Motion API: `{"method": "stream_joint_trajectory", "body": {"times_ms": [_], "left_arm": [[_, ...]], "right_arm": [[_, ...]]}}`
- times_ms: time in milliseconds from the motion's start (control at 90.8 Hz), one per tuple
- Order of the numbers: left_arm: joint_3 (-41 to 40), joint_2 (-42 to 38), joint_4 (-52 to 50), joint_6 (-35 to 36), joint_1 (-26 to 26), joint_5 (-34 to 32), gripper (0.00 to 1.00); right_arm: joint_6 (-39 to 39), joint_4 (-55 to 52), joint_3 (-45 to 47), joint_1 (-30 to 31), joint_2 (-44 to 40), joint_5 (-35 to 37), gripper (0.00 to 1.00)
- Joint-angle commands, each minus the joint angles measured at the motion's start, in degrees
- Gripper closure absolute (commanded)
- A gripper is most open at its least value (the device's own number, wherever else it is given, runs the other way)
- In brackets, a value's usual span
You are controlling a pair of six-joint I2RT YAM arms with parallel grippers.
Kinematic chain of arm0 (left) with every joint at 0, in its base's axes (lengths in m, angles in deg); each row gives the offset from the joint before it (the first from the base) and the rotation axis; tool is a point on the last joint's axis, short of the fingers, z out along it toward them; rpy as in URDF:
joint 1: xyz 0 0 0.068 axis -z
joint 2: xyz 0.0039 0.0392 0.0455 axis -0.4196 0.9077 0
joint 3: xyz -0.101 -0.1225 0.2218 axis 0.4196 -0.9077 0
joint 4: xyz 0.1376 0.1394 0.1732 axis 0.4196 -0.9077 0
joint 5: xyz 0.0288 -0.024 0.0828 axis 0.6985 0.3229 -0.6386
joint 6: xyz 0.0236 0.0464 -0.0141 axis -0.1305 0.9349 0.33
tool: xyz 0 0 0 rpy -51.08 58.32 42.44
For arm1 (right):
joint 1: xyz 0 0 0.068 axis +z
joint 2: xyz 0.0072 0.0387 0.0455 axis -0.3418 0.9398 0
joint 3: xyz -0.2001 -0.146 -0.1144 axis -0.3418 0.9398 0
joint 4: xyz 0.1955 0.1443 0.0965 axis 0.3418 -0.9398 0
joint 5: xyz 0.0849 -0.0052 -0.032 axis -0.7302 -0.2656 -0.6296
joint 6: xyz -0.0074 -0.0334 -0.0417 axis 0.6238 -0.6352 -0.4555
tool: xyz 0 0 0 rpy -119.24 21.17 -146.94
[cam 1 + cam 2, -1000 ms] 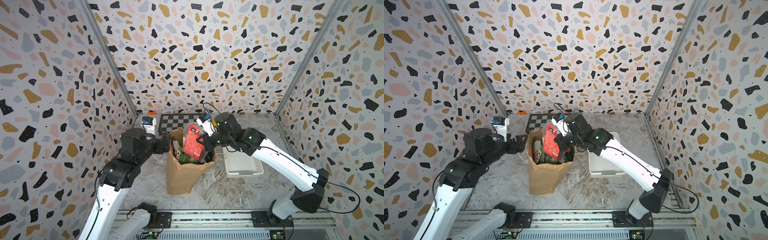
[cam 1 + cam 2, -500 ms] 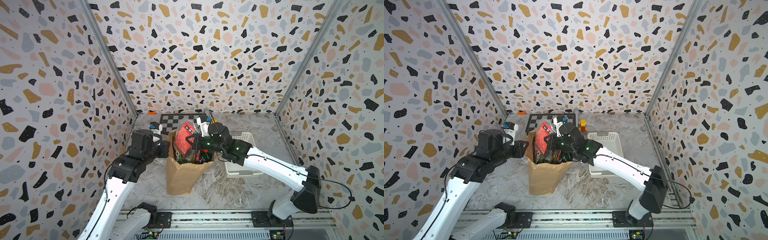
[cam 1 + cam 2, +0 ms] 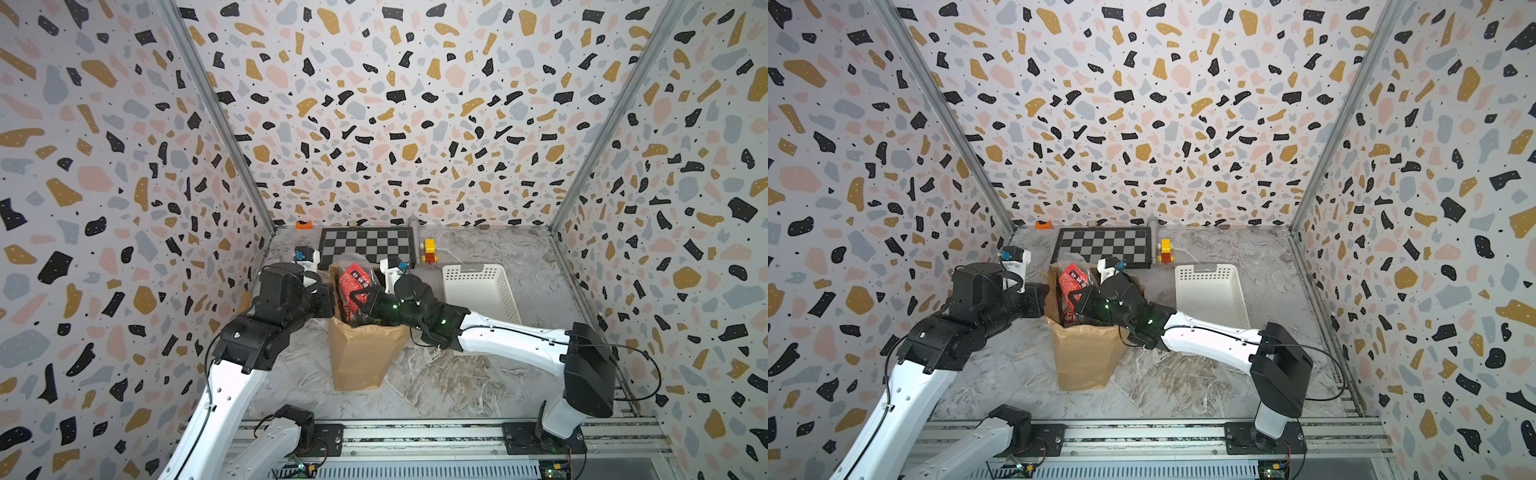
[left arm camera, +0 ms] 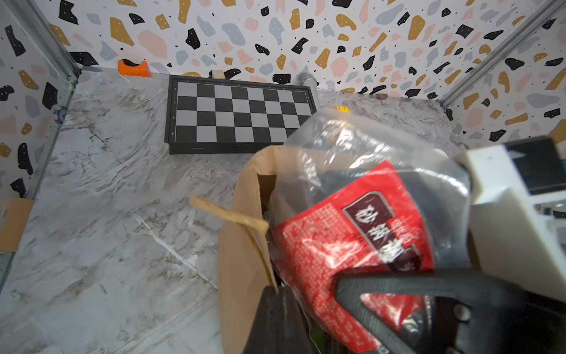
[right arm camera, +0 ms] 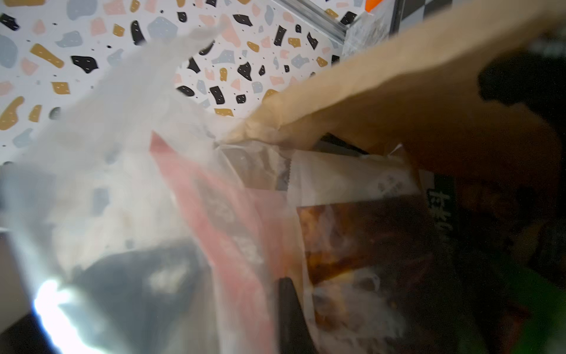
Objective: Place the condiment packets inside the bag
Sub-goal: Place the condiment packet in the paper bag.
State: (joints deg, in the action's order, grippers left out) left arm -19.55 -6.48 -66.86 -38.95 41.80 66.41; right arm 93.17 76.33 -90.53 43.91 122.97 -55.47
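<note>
The brown paper bag stands upright in the middle of the floor. My left gripper is shut on the bag's left rim. My right gripper reaches into the bag's mouth from the right, shut on a red and clear condiment packet. That packet's upper half sticks out above the rim. Inside the bag lie a brown-filled clear packet and a dark-green one.
A white perforated basket sits to the right of the bag. Behind the bag, by the back wall, are a chessboard, a yellow toy and an orange block. Patterned walls close three sides.
My left gripper stayed at the bag's rim. My right arm swung left and down, bringing the red packet lower into the bag's mouth.
</note>
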Motion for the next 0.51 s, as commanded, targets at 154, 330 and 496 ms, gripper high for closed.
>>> {"method": "stream_joint_trajectory", "body": {"times_ms": [154,330,496], "left_arm": [[-0.4,-0.5,3.4,1.3,0.0,-1.2,1.0],[-0.3,-0.1,3.6,1.5,0.0,-1.2,1.0],[-0.4,0.3,3.6,1.5,0.0,-1.4,1.0]], "right_arm": [[-6.9,-7.6,-1.2,1.7,-3.6,7.7,0.86],[-17.8,-16.2,-5.0,1.7,-6.3,9.9,0.54],[-29.1,-27.7,-8.4,1.7,-10.7,14.7,0.29]]}}
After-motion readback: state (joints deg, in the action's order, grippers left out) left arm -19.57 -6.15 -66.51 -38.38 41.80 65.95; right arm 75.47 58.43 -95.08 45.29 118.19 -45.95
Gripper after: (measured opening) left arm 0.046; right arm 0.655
